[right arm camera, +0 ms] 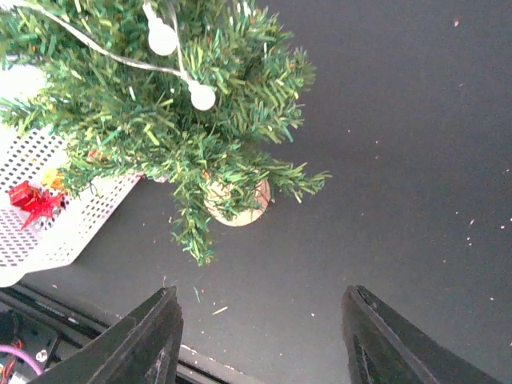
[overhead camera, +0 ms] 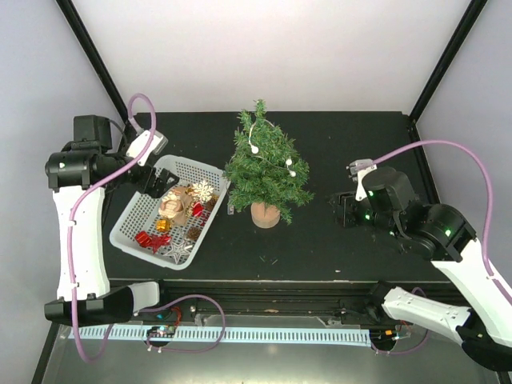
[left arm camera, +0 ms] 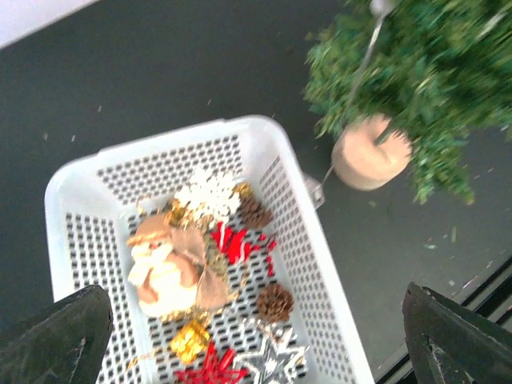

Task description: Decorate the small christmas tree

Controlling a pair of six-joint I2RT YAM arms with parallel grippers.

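Black surface (overhead camera: 336,152) is carrying the small christmas tree (overhead camera: 266,164), which is standing upright near the middle on its round tan wooden base (overhead camera: 265,214). Thin pale string of white bulbs (overhead camera: 290,166) is draping over the green branches, running from near the top down toward the right side.

White perforated basket (overhead camera: 132,224) is sitting just left of the tree, angled, with its far-right corner coming close to the base; can't tell if they are touching. Basket is holding loose ornaments: white snowflake (left arm camera: 206,194), tan-and-cream soft figure (left arm camera: 164,268), red bow (left arm camera: 210,372), silver star (left arm camera: 276,356), small gold box (left arm camera: 190,340) and two pine cones (left arm camera: 274,302).

Left tool (overhead camera: 156,182) is hovering over the far-left part of the basket and looking down into it. Its dark fingers (left arm camera: 60,340) are standing spread wide apart at the bottom corners of the left wrist view, with nothing between them and no ornament touching them.

Right tool (overhead camera: 342,210) is sitting low over the surface to the right of the tree, apart from the branches and facing toward them. Its two fingers are also standing apart and gripping nothing, with only bare surface showing in the gap. Right wrist view is catching the lower branches, two bulbs, the base and a corner of the basket.
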